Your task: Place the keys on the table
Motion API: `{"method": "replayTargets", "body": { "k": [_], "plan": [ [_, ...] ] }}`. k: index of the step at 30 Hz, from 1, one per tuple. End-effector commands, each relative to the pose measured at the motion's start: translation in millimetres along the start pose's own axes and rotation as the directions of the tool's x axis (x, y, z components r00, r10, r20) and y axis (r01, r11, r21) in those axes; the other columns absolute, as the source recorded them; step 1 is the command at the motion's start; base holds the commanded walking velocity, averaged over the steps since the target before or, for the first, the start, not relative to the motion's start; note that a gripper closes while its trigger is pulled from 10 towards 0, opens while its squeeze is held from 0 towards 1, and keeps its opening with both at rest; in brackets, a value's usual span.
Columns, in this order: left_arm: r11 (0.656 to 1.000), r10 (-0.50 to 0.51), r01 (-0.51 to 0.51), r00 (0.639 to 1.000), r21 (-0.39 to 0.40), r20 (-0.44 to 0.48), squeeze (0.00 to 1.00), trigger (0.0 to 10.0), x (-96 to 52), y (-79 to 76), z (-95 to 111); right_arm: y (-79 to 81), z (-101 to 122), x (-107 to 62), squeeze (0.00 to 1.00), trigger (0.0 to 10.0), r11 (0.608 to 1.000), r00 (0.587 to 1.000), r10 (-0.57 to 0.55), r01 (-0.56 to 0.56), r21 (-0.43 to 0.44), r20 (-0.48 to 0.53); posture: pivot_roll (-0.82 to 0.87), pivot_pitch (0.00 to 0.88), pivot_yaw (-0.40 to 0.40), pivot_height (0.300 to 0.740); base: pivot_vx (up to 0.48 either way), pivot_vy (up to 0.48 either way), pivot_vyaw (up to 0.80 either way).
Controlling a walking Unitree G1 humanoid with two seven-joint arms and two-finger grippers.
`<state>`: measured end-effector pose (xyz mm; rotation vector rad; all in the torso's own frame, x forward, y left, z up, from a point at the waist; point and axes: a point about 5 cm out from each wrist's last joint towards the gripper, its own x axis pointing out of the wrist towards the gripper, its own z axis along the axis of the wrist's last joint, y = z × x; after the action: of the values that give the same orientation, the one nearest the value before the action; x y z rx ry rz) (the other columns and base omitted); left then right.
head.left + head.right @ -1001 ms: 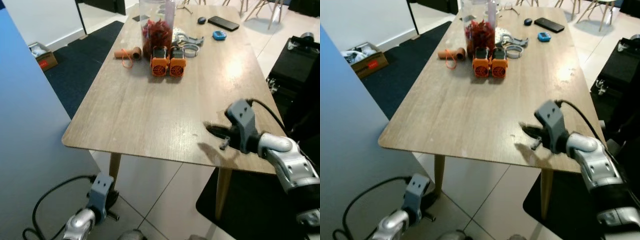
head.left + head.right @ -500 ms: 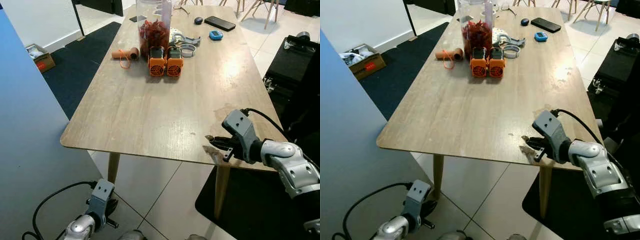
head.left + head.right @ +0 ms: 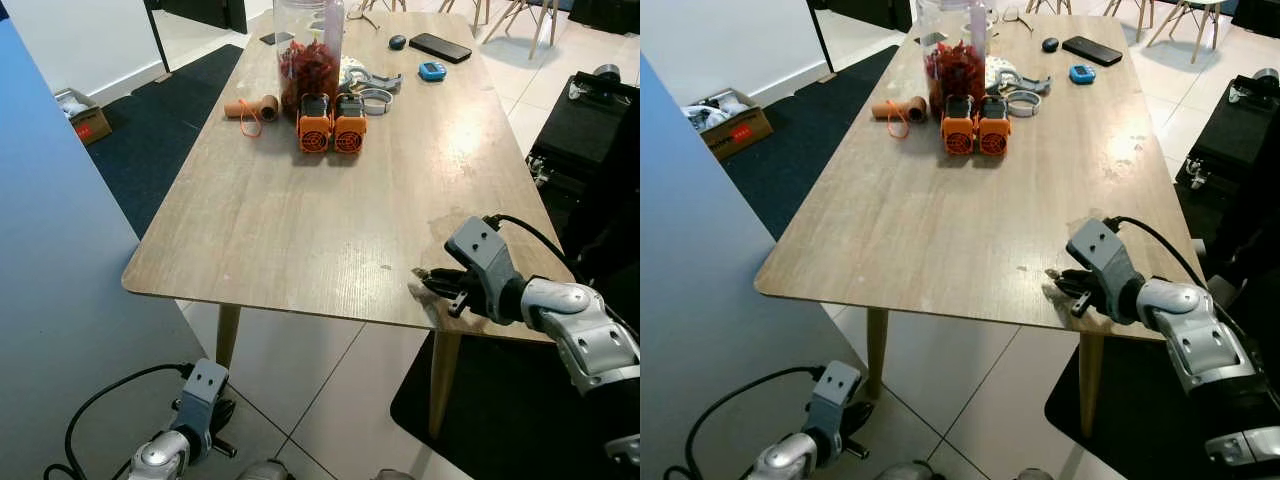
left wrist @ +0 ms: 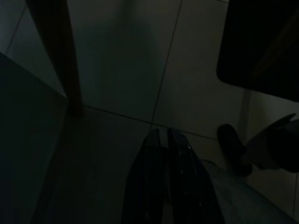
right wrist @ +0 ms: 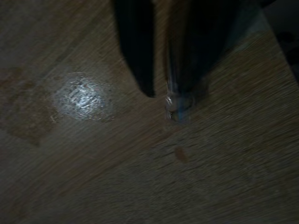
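Pale wood grain covers the table (image 3: 300, 210), and the right gripper (image 3: 432, 284) hovers low over its near edge, by the corner nearest the robot's right arm. Its black fingers (image 5: 135, 51) stand a little apart, and the keys (image 5: 174, 103) show as a blurred silvery glint right at their tips, just above the wood; whether the fingers pinch them cannot be told. The left gripper (image 4: 163, 140) hangs over the floor in front of the table, fingers pressed together.
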<state>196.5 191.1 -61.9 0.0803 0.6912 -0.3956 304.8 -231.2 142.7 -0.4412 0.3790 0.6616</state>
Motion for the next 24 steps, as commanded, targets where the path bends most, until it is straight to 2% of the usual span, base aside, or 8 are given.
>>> {"method": "replayTargets", "body": {
  "k": [1,5,6,14,17,19,20,24],
  "plan": [
    [1.0,0.014,-0.013,1.0,0.009,-0.027,0.0,10.0,-2.7,3.9,-4,-2.0,0,0.8,0.88,10.0,1.0,1.0,-0.019,0.019,0.01,-0.006,0.03,0.072,0.025,0.74,0.0,0.0,0.0],
    [1.0,0.016,-0.016,0.999,0.016,-0.027,0.0,10.0,0.0,0.7,-2,-4.7,0,1.1,0.91,10.0,0.999,0.999,-0.045,0.045,0.0,-0.006,0.03,0.07,0.028,0.74,0.0,0.0,0.0],
    [1.0,0.023,-0.022,0.999,0.022,-0.029,0.0,10.0,0.4,0.2,-2,-9.0,1,0.8,0.0,10.0,0.996,0.996,-0.089,0.089,-0.017,-0.003,0.03,0.07,0.03,0.74,0.0,0.0,0.0],
    [0.999,0.032,-0.031,0.999,0.022,-0.031,0.0,10.0,-0.1,0.8,-3,-40.5,7,-13.4,0.0,10.0,0.938,0.934,-0.347,0.346,0.025,0.084,0.03,0.069,0.027,0.74,0.0,0.0,0.0],
    [0.999,0.042,-0.042,0.999,0.018,-0.034,0.0,10.0,-1.5,3.0,-5,-64.0,6,-33.8,0.0,10.0,0.823,0.812,-0.565,0.542,0.169,0.149,0.04,0.066,0.02,0.74,0.0,0.0,0.0],
    [0.998,0.06,-0.06,0.997,0.005,-0.039,0.0,10.0,-4.0,7.0,-7,-78.2,-7,-55.2,0.0,10.0,0.673,0.672,-0.724,0.638,0.373,0.155,0.04,0.063,0.015,0.74,0.0,0.0,0.0],
    [0.998,0.06,-0.06,0.997,0.005,-0.039,0.0,10.0,-4.0,7.0,-7,-78.2,-7,-55.2,0.0,10.0,0.673,0.672,-0.724,0.638,0.373,0.155,0.04,0.063,0.015,0.74,0.0,0.0,0.0],
    [0.994,0.108,-0.108,0.993,-0.011,-0.051,0.0,10.0,-10.7,16.1,-12,-80.0,-78,-104.5,0.0,10.0,0.195,0.34,-0.939,0.637,0.745,-0.044,0.06,0.057,0.011,0.74,0.0,0.0,0.0]
  ]
}}
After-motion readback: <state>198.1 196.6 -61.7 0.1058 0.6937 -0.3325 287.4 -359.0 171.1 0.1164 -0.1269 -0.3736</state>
